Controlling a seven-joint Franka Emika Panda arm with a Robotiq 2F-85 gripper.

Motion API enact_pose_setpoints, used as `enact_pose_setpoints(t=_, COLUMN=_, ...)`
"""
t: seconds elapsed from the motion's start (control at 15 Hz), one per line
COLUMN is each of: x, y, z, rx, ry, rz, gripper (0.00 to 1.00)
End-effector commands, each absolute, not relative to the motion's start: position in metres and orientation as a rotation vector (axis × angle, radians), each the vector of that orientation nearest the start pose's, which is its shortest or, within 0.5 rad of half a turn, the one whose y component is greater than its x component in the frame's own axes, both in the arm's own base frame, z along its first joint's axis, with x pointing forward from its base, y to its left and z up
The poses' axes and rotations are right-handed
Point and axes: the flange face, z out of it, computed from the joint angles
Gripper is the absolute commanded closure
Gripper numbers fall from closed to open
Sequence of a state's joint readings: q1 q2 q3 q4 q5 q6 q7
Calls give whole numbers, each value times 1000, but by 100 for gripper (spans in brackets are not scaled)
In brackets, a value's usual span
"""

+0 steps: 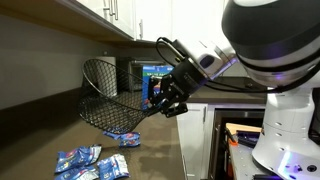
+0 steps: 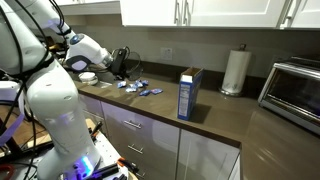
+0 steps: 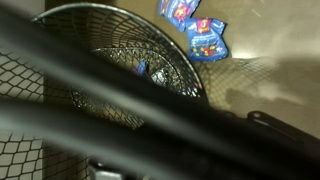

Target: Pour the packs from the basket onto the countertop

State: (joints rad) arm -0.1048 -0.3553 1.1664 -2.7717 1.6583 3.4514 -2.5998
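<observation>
My gripper (image 1: pixel 160 103) is shut on the rim of the black wire-mesh basket (image 1: pixel 105 92) and holds it tilted on its side above the countertop (image 1: pixel 150 160). Several blue packs (image 1: pixel 80 160) lie on the countertop below and in front of the basket's mouth, one of them close under it (image 1: pixel 126 137). In the wrist view the basket (image 3: pixel 110 60) fills the picture, and two packs (image 3: pixel 205 38) lie on the counter beyond its rim. A small blue patch (image 3: pixel 142 68) shows at the mesh; I cannot tell whether it is inside. The basket (image 2: pixel 120 62) and packs (image 2: pixel 135 87) also show in an exterior view.
A tall blue box (image 2: pixel 188 93) stands on the counter, with a paper towel roll (image 2: pixel 235 72) and a toaster oven (image 2: pixel 295 90) beyond it. White cabinets hang above. The toaster oven (image 1: pixel 140 75) stands behind the basket against the wall.
</observation>
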Motion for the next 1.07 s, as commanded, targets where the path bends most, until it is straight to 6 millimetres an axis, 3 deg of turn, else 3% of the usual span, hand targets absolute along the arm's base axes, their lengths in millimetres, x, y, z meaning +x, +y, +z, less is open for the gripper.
enact_pose_setpoints(t=0.0, x=276, y=219, z=337, rx=1353, ry=2055, rz=698, gripper=97)
enact_pose_setpoints(t=0.07, x=277, y=220, z=338, rx=1353, ry=2059, rz=707, gripper=69)
enact_pose_setpoints(t=0.27, x=278, y=222, z=340, rx=1350, ry=2062, rz=719, gripper=57)
enact_pose_setpoints(t=0.33, x=296, y=217, z=346, rx=1347, ry=2065, rz=717, gripper=50)
enact_pose_setpoints(t=0.4, x=300, y=216, z=348, rx=1337, ry=2069, rz=718, gripper=44)
enact_pose_setpoints(t=0.47, x=284, y=220, z=341, rx=1329, ry=2073, rz=705, gripper=37)
enact_pose_setpoints(t=0.53, x=288, y=218, z=342, rx=1338, ry=2069, rz=708, gripper=56)
enact_pose_setpoints(t=0.73, x=287, y=219, z=341, rx=1334, ry=2076, rz=706, gripper=37)
enact_pose_setpoints(t=1.0, x=287, y=220, z=341, rx=1332, ry=2078, rz=707, gripper=37)
